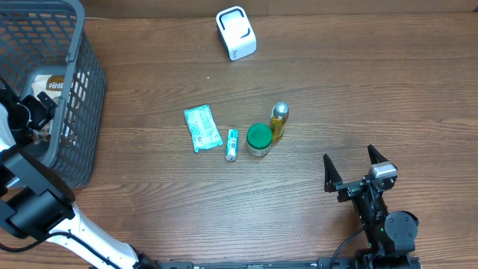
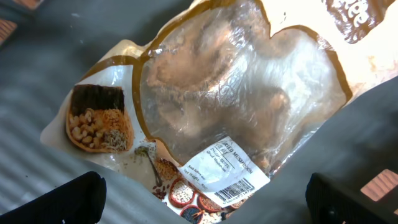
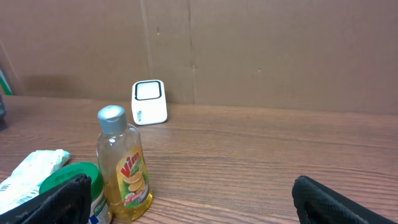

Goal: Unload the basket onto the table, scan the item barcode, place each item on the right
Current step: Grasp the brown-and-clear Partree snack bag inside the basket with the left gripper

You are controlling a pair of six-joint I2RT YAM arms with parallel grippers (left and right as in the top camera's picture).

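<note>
The left gripper (image 2: 205, 198) hangs wide open over the clear plastic snack packet (image 2: 236, 87), which lies in the grey mesh basket (image 1: 89, 97) at far left. I think it should grip an edge away from the white barcode label (image 2: 227, 171). The right gripper (image 1: 357, 166), near right, is wide and empty.

In the left wrist view I see the pouch (image 2: 236, 93) lying flat. It has a clear, crinkled window edged in brown and white, a printed bowl of beans at its 9 o'clock, and a white barcode label (image 2: 224, 171) facing up at its 6 o'clock. Overhead, I find it inside the grey basket (image 1: 86, 97) at 9 o'clock on the counter (image 1: 336, 90), with only its brown-and-white end showing. The scanner (image 1: 236, 33), a small white block with a dark-rimmed window, stands upright at 12 o'clock on the counter, well apart from the pouch.
</note>
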